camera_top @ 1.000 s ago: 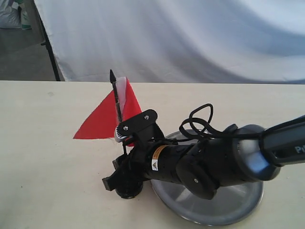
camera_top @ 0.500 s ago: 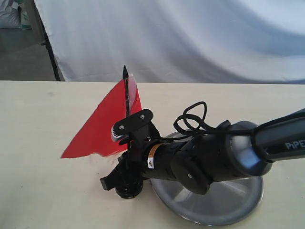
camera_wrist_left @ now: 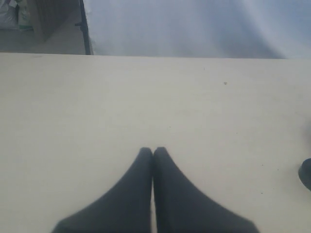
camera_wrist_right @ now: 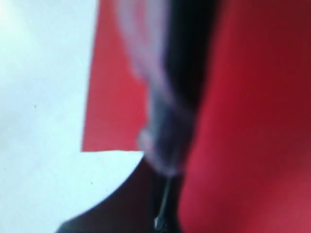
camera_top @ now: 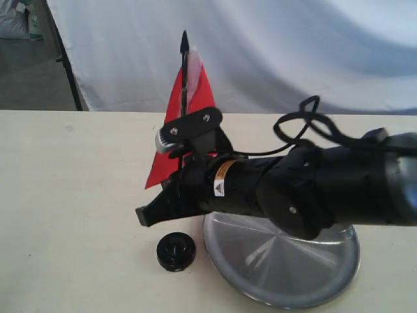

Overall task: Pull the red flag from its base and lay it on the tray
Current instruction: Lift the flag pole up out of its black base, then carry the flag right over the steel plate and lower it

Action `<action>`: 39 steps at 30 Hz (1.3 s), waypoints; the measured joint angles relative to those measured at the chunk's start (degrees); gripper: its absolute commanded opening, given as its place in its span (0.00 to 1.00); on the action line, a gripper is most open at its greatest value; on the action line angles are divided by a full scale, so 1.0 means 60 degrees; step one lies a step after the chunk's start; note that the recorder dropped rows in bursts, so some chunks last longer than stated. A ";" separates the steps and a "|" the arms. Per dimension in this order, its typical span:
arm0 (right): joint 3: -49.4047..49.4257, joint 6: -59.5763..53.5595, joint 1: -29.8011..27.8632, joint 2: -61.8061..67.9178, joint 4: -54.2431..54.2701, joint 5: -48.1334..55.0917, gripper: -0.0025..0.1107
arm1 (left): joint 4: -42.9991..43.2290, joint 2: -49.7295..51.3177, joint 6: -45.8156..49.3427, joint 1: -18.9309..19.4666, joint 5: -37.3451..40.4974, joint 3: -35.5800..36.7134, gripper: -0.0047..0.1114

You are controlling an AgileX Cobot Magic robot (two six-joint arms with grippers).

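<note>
Exterior view: red flag point(camera_top: 202, 98) clear of the base point(camera_top: 176, 251), held upright above the table point(camera_top: 65, 195), pointed pole tip up against the white backdrop point(camera_top: 293, 52). Pinched low on the pole by the right gripper point(camera_top: 153, 210), jaws closed on it, fingers pointing left. Base alone on the tabletop, below the gripper and just beside the near-left rim of the tray point(camera_top: 287, 274).

Tray right of the base, near the front edge: bare shiny steel on the visible part, far part hidden behind the black right arm point(camera_top: 339, 189) reaching in from the right above it. Flag up and to the left of the tray, not touching it.

Right wrist view: very close and blurred, red cloth point(camera_wrist_right: 252, 97) filling most of the frame, white edge strip and dark pole smeared together, dark fingers point(camera_wrist_right: 112, 216) meeting at the pole.

Left wrist view: left gripper point(camera_wrist_left: 153, 151), seen nowhere else, two dark fingers pressed together with nothing between them, over bare tabletop. Dark rounded edge point(camera_wrist_left: 306, 174) at the frame border, too little to name.

Cream matte tabletop; white cloth draped behind its far edge; far left, a dark stand leg point(camera_top: 65, 65) and grey floor point(camera_top: 32, 85).
</note>
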 measured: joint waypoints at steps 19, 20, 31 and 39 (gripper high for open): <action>0.0541 -0.0043 -0.2257 -0.1535 0.0000 0.2478 0.02 | 0.0000 0.0000 0.0000 0.0000 0.0000 0.0000 0.04; 0.0631 -0.0067 -0.2281 -0.1418 0.0000 0.2478 0.02 | 0.0000 0.0000 0.0000 0.0000 0.0000 0.0000 0.04; 0.0889 -0.0367 -0.2302 0.0352 0.0000 0.2647 0.02 | 0.0000 0.0000 0.0000 0.0000 0.0000 0.0000 0.04; 0.0889 -0.1025 -0.2302 0.1058 0.0000 0.3455 0.02 | 0.0000 0.0000 0.0000 0.0000 0.0000 0.0000 0.04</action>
